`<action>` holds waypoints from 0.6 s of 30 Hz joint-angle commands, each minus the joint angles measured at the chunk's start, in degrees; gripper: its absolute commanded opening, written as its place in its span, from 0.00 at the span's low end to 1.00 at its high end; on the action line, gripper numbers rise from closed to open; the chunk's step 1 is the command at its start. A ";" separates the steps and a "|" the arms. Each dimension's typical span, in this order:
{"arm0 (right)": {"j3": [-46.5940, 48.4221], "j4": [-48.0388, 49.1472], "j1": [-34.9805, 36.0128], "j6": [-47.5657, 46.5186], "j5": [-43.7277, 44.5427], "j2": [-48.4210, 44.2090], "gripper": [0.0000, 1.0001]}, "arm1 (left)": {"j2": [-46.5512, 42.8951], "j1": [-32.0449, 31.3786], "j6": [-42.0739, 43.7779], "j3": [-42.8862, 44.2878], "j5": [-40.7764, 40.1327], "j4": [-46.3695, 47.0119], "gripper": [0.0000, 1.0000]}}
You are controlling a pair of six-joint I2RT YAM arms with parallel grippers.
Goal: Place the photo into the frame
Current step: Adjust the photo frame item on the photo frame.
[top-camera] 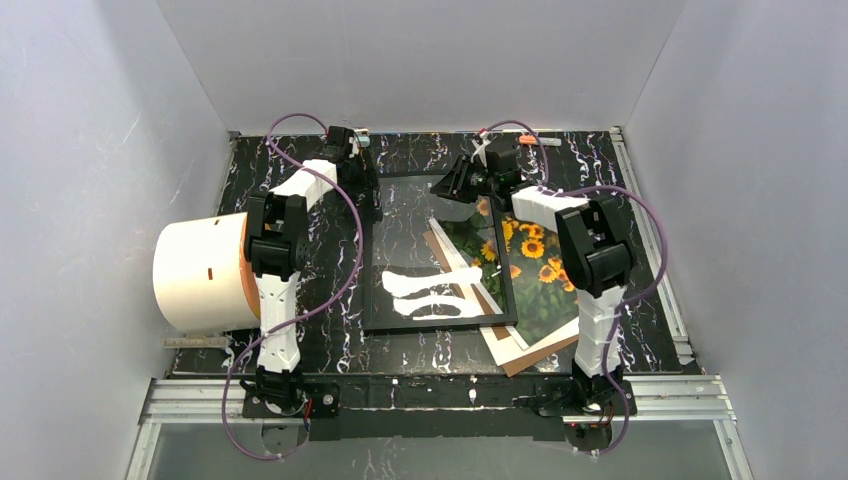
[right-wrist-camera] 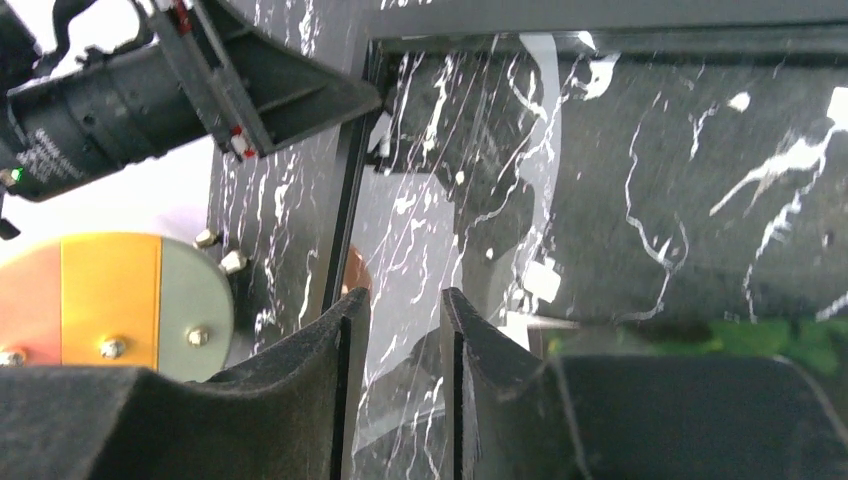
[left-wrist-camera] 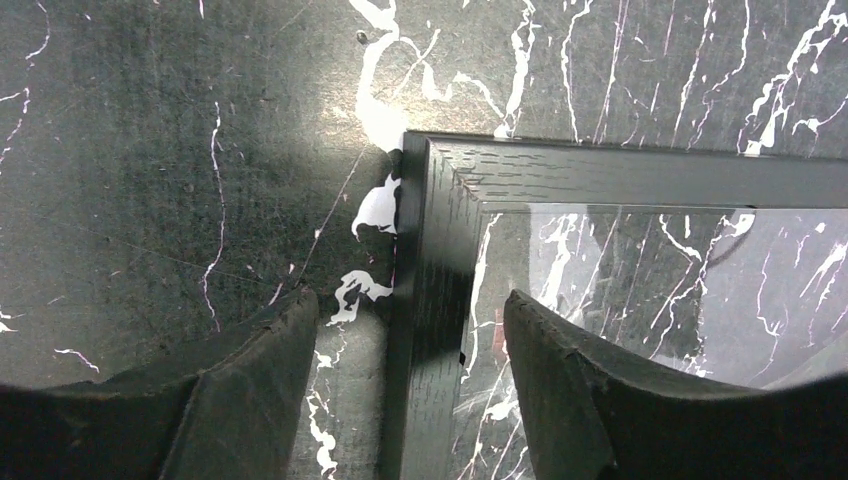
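"Brown backing board lies nearest the arm bases in the top view, one corner poking out. On it is the photo, sunflowers up, its left part under the frame."

"And the frame itself?"

"Flat on the black marbled table, about mid-table, its pane glaring white. From above you can't judge the grips; the wrist cameras show more. The left wrist view has the left gripper spread wide at the frame's far left corner. One finger is outside over bare table, the other is over the pane, and the rail runs between them with a gap on either side (wood grain shows in the black)."

"The right one?"

"The right gripper sits at the far rail, fingers partly open with a clear gap between them. The rail runs in behind one finger, and I cannot tell whether anything is pinched. That view also catches the left gripper at its corner."

"Anything in the way?"

"A cream cylinder with an orange end stands on the left beside the left arm. Purple cables loop past both arms. From above, the right arm covers part of the photo. Lettering on the left arm's dark barrel is too small to read."
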 commanded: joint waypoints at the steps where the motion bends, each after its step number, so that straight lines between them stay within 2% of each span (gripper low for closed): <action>1: 6.90 2.63 0.27 1.00 0.64 4.90 0.40 | 1.86 0.25 0.76 -1.37 -0.04 -2.90 0.64; 9: 18.25 4.14 1.63 3.26 2.84 15.36 0.37 | 2.03 0.26 1.29 -1.43 1.30 -3.39 0.62; 18: 28.78 0.95 3.07 3.89 4.81 23.85 0.35 | 1.88 0.29 1.73 -1.56 2.87 -3.89 0.62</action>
